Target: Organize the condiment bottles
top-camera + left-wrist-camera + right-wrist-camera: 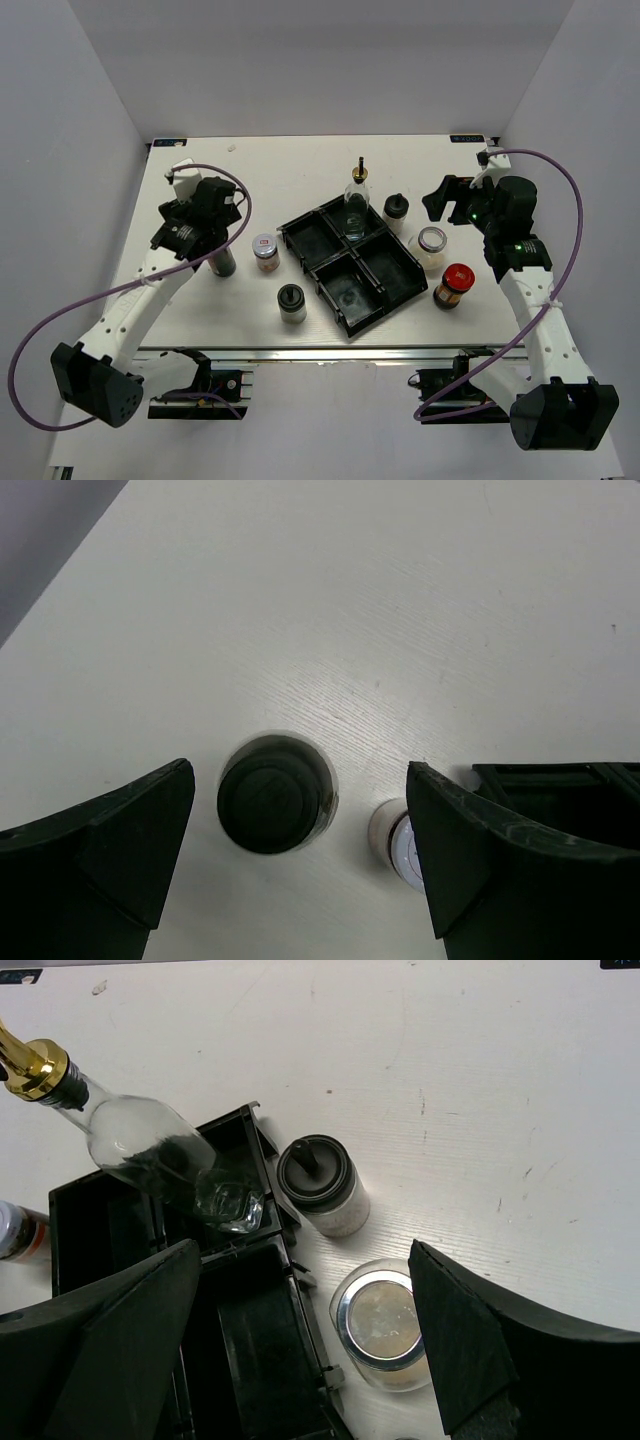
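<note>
The whole table (250, 170) is seen by the top external camera from high above and behind the arm bases. It is faced downward and forward, far enough off that both arms are framed. The left wrist view is taken from just behind the left gripper (300, 770), aimed almost straight down and set close. The dark black-capped bottle (275, 795) is seen cap-on below the gap between the fingers, and a corner of the black tray (560, 780) is caught beyond one finger. The right wrist view is taken likewise from behind the right gripper (305, 1250), with more of the scene taken in; the gold-spouted bottle (140, 1140) is seen ahead of its fingers. The tray is shared by all three views.
</note>
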Available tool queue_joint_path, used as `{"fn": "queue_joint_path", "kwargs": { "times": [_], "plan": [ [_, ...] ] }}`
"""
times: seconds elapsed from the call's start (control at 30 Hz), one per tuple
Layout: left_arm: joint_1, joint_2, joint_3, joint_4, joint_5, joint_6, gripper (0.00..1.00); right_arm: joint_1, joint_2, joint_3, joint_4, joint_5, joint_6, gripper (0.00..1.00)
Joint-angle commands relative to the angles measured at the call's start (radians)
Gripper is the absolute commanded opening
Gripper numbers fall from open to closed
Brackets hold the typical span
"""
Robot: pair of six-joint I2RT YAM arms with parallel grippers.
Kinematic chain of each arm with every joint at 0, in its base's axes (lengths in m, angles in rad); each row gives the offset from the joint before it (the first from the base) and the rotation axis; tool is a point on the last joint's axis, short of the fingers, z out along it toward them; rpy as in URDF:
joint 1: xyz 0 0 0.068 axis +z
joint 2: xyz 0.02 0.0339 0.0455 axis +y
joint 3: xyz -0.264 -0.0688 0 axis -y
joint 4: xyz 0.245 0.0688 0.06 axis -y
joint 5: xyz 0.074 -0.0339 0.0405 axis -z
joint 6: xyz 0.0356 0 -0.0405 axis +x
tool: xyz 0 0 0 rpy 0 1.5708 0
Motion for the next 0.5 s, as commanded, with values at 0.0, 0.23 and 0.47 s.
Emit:
{"fn": "queue_joint_path", "kwargs": {
  "times": [0.0,0.23,0.47],
  "plan": [
    [0.025,0.041,0.047,0.058,0.027,0.048,0.95,-0.003,0.003,0.008,0.011,0.008,-0.014,0.89],
    [0.054,0.077,0.042,0.034,0.023,0.031,0.79,-0.003,0.002,0.007,0.014,0.03,-0.017,0.89],
    [0.056,0.068,0.032,0.034,0.062,0.045,0.32,-0.003,0.003,0.005,0.016,0.033,-0.016,0.89]
  ]
}}
